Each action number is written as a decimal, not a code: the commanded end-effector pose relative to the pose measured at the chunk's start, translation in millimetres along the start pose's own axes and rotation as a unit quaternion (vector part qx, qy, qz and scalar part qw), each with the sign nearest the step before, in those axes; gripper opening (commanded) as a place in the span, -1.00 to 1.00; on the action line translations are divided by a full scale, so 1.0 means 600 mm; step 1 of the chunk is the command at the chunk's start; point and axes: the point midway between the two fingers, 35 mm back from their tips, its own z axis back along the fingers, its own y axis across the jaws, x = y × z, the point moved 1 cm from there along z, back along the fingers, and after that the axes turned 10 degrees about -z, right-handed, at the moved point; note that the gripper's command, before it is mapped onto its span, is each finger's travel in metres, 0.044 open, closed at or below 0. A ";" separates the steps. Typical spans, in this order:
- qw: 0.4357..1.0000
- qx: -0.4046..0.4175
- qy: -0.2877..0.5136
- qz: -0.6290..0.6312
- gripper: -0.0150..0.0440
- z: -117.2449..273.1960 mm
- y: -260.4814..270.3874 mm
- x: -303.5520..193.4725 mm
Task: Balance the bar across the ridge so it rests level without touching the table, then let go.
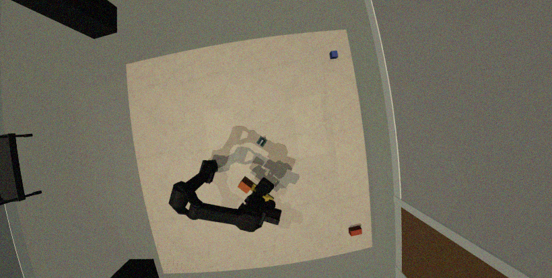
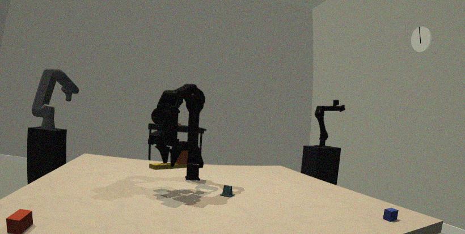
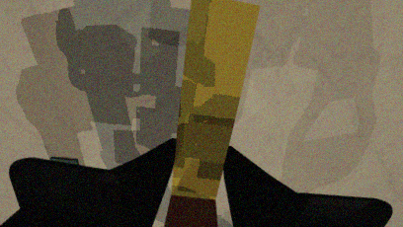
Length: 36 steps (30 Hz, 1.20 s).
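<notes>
The yellow bar (image 1: 268, 198) (image 2: 157, 166) (image 3: 224, 49) is held above the table and looks near level in the exterior view. An orange-red block (image 1: 244, 187) (image 2: 182, 158) stands on one end of it; a dark red part (image 3: 191, 213) shows at the bottom of the wrist view. My gripper (image 2: 168, 164) (image 3: 201, 148) points down and is shut on the bar; in the top view the arm hides the fingertips. The small teal ridge (image 1: 262, 141) (image 2: 227, 191) stands on the table, apart from the bar. A teal sliver shows beside the left finger in the wrist view.
On the pale table (image 1: 231, 83) (image 2: 292, 199), a red block (image 1: 355, 231) (image 2: 19, 221) lies near one corner and a blue cube (image 1: 333, 54) (image 2: 390, 214) near another. The arm's base stands behind the ridge in the exterior view. Other arms on pedestals stand beyond the table.
</notes>
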 end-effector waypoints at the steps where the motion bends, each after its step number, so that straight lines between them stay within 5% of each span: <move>1: 0.998 0.000 -0.002 0.065 -0.49 0.003 0.014 -0.001; 18: 0.919 0.001 -0.002 0.393 -0.49 0.005 0.084 -0.026; 36: 0.722 0.004 -0.003 0.692 -0.49 0.008 0.165 -0.071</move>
